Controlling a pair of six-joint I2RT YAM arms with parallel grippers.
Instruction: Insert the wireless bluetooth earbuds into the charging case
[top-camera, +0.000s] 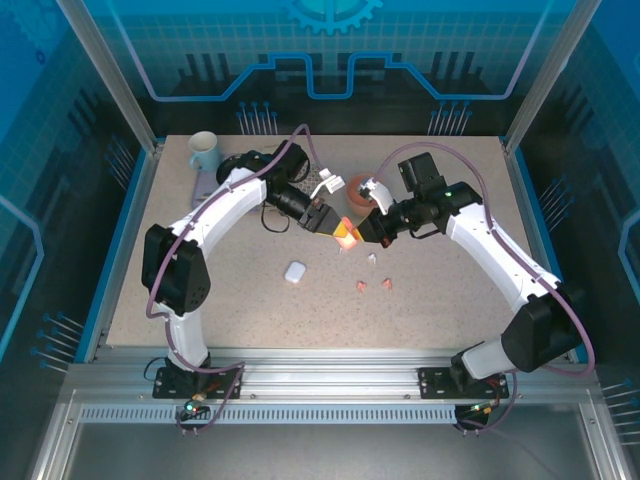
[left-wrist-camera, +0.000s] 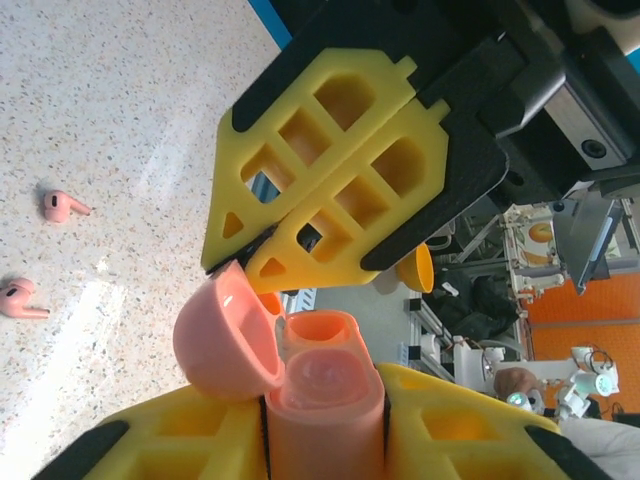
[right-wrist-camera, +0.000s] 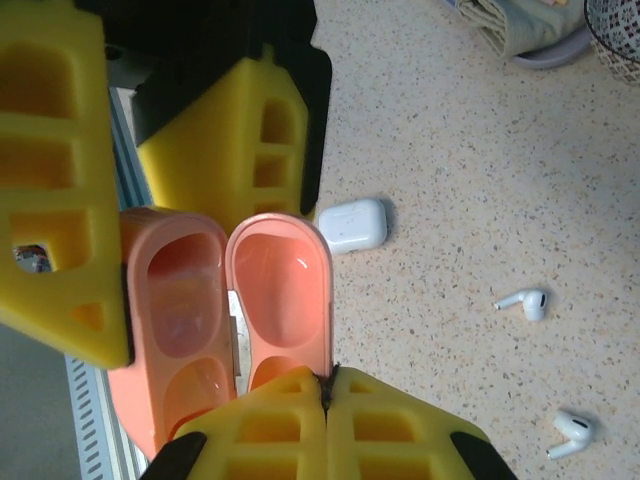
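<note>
**A:** Zero of the four buds are in so far, as far as I can tell. Left to right: the left jaws are clamped around the body of the salmon-pink pebble-shaped plastic charging case (left-wrist-camera: 325, 400), holding it up off the speckled desk (top-camera: 230, 290). The right jaws are pressed together on the rim of its flipped-open lid (right-wrist-camera: 280, 290).

**B:** Both wells empty then?

**A:** They look empty to me. A small glossy white charging case (top-camera: 295, 271) sits shut on the desk. Further right, the two salmon-pink earbuds (left-wrist-camera: 60, 205) lie loose, with the two white stemmed earbuds (right-wrist-camera: 525, 302) nearby.

**B:** So the lid's open and every insertion is left to do. I'd guess one arm has to let go before it can grab a bud.
</note>
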